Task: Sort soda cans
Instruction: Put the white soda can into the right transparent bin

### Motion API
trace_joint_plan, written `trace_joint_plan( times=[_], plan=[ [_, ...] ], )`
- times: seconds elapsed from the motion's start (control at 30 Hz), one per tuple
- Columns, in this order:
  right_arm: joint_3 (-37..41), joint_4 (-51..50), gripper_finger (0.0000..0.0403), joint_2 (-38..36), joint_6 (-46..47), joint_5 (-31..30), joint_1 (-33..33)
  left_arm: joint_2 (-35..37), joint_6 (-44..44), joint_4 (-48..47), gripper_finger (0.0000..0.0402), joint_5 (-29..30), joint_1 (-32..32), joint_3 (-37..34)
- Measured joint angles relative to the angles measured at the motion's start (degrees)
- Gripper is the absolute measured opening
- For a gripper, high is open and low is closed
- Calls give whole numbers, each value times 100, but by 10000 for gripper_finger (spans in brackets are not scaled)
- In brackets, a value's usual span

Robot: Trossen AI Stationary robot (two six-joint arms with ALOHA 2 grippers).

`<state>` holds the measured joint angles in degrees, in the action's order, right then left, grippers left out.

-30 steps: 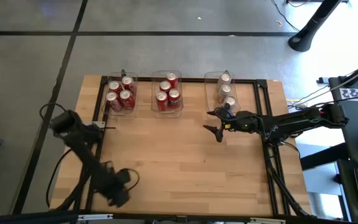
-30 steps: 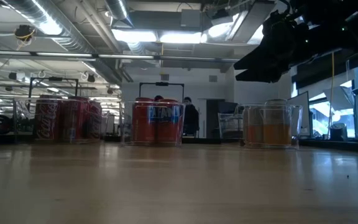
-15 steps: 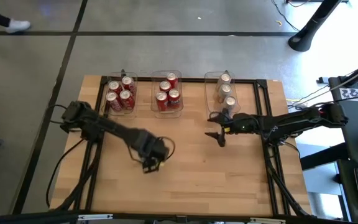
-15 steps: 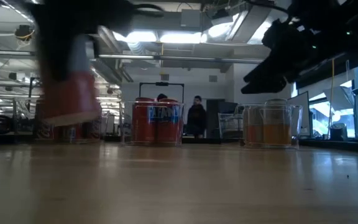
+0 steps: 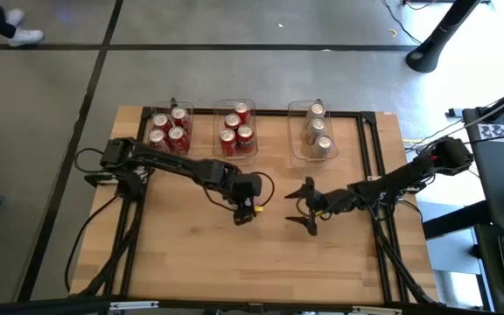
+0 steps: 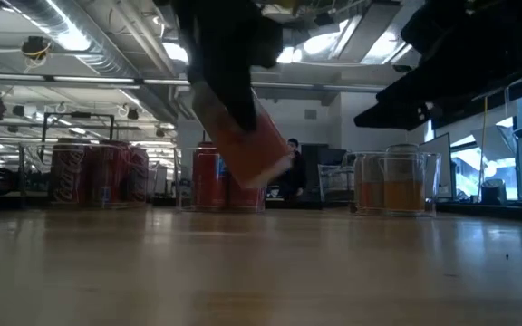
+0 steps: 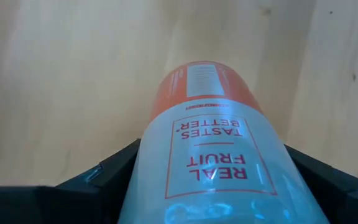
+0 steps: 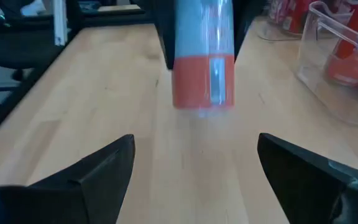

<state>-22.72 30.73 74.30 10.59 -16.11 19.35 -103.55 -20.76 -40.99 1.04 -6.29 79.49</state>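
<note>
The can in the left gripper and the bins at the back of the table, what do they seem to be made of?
The held can looks like thin metal with a glossy printed skin, pale and orange, catching highlights. The bins seem clear hard plastic: the cans inside show through their walls. The left gripper holds the can above the wooden table.

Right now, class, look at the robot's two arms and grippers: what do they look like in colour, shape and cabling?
Both arms are dark, slim and jointed, trailing thin black cables. The left gripper has two dark flat fingers and a small yellow mark on the wrist. The right gripper has two black, wedge-shaped fingers.
</note>
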Motion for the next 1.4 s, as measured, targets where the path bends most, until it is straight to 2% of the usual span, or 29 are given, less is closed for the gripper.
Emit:
trace_joint_plan(
  times=[0.1, 0.17, 0.3, 0.43, 0.53, 0.6, 0.83, 1.03, 1.17, 1.4],
  plan=[
    [0, 489, 316, 406, -67, -261, 122, -268, 33, 341, 283, -130, 18, 1],
    [0, 767, 285, 671, -137, -441, 142, -418, 101, 449, 283, -144, 14, 1],
    [2, 1438, 198, 1231, -190, -501, 125, -571, 279, 410, 283, -156, -2, 213],
    [-2, 2532, 104, 1815, -363, -484, 125, -572, 483, 504, 283, -149, -1, 437],
    [-83, 2852, 40, 2164, -524, -495, 114, -572, 558, 488, 284, -147, 2, 476],
    [-169, 2875, 11, 2317, -554, -551, 110, -572, 596, 521, 284, -146, 3, 479],
    [-352, 2878, 25, 2660, -491, -547, 83, -585, 770, 508, 284, -55, -8, 473],
    [-352, 2819, 5, 2841, -321, -576, 92, -585, 791, 1101, 284, -20, 1, 63],
    [-365, 2877, 6, 3116, -99, -588, 87, -588, 784, 1446, 284, -11, 12, -193],
    [-365, 3189, 2, 3447, 13, -622, 92, -598, 875, 1525, 285, 2, 12, -244]
  ],
)
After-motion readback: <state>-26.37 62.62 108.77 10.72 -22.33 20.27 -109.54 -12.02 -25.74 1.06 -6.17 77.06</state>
